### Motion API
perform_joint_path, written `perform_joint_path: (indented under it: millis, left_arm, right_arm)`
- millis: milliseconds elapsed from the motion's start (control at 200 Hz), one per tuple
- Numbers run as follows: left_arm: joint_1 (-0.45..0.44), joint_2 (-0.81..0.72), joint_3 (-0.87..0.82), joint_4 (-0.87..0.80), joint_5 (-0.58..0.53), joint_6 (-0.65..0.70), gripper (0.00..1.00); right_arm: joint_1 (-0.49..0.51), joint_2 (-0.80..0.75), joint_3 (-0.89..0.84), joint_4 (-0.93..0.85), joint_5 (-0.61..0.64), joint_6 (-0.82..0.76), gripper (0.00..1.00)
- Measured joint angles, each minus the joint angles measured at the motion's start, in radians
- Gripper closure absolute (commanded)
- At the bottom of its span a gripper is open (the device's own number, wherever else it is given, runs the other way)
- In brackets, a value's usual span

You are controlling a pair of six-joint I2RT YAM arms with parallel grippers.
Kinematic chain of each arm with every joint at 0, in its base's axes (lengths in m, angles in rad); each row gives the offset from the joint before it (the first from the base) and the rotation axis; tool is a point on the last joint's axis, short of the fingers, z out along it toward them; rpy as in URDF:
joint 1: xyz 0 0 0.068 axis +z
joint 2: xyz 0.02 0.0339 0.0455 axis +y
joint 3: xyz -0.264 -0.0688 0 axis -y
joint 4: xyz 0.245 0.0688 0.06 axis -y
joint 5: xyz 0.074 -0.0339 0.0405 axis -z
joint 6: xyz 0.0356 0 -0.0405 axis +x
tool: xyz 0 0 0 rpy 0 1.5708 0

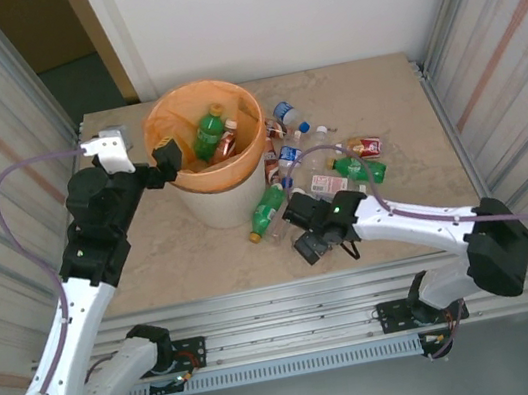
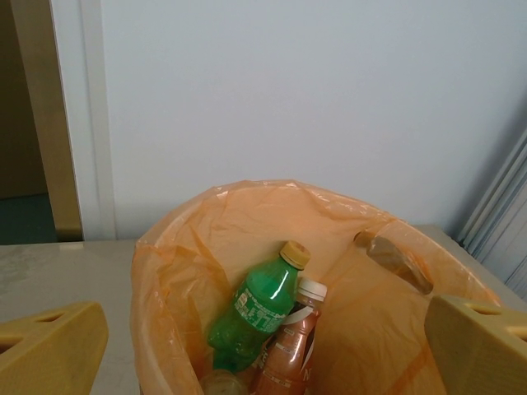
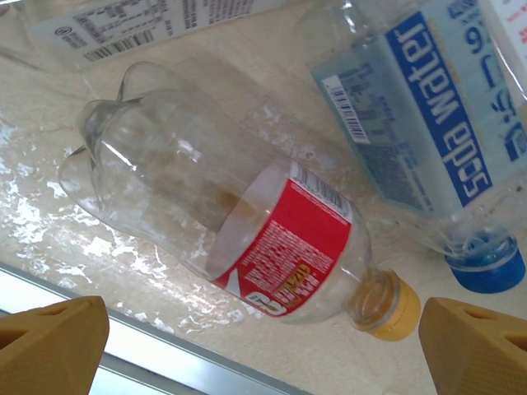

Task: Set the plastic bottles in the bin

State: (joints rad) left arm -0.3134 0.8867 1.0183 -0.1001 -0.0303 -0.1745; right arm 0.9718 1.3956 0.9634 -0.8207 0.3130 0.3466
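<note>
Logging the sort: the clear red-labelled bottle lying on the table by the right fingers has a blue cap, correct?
No: the right wrist view shows the red-labelled bottle lying on the table with a yellow cap; the blue cap is on the soda water bottle.

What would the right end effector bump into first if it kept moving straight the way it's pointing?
Most likely the clear red-labelled bottle lying on the table: it sits centred ahead of the open right end effector. How far is hard to judge.
</note>
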Motion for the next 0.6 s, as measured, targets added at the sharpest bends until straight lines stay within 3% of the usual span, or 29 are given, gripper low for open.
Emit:
perform_joint_path:
  millis: [596]
  left_arm:
    - [0.0,-0.016,-0.019,0.001,-0.024,-0.007,0.01]
  right_arm:
    - [0.004,0.15,0.019,0.059,0.027,-0.099,0.09]
